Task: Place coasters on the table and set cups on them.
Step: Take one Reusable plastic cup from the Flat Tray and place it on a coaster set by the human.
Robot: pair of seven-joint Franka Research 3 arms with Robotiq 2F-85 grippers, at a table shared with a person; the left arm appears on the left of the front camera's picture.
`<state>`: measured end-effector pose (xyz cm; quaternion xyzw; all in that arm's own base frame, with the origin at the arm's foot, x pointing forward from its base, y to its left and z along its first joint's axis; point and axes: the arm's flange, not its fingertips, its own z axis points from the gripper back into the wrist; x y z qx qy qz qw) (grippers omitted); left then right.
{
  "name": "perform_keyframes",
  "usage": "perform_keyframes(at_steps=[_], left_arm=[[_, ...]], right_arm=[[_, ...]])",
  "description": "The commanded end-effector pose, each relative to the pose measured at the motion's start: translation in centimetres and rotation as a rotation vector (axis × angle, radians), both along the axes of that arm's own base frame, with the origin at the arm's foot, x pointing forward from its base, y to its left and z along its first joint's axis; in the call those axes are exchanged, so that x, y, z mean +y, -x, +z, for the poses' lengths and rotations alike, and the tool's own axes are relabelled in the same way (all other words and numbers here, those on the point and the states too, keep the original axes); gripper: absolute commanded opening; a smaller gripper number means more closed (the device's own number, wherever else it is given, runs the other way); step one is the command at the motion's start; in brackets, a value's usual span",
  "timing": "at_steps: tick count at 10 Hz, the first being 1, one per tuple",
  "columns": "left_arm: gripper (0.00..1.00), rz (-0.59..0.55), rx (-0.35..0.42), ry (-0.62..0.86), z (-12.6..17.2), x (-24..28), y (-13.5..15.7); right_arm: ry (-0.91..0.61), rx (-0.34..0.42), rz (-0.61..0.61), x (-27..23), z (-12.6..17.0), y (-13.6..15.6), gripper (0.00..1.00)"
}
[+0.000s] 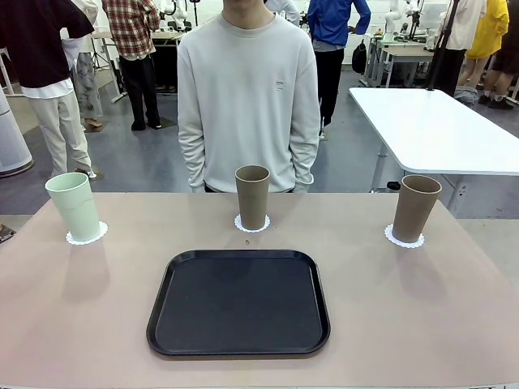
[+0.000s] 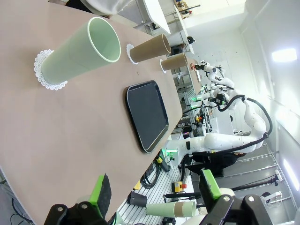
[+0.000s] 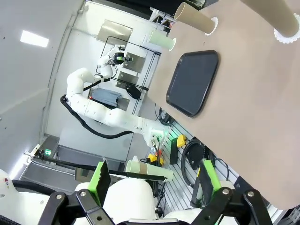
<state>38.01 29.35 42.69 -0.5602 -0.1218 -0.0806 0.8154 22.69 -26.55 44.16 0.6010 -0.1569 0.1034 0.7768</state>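
In the front view the job looks finished: each of the three cups stands upright on its own coaster on the table (image 1: 454, 324). The green cup (image 1: 74, 207) is at the left of the frame on a coaster (image 1: 87, 237), a brown cup (image 1: 252, 197) stands at centre just beyond the tray (image 1: 239, 303), and another brown cup (image 1: 416, 208) is at the right. The person (image 1: 248, 101) stands behind. I judge nothing is left but to keep the arms back.

In the left wrist view the left gripper (image 2: 154, 190) sits at the bottom edge, jaws spread with nothing between them. The green cup is in the upper left, a tall matte tumbler with a lacy white paper round under it.

In the right wrist view the right gripper (image 3: 153, 178) is likewise spread and empty, with the tray in the upper middle of the frame.
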Motion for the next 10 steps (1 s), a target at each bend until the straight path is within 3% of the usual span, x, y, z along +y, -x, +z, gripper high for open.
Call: perform_keyframes(at_steps=[1,10], left_arm=[[1.00,-0.005,0.001,0.008,0.25,0.03,0.17],[1.00,-0.005,0.001,0.008,0.25,0.03,0.17]], right_arm=[[0.006,-0.010,-0.005,-0.10,-0.07,0.01,1.00],[0.006,-0.010,-0.005,-0.10,-0.07,0.01,1.00]])
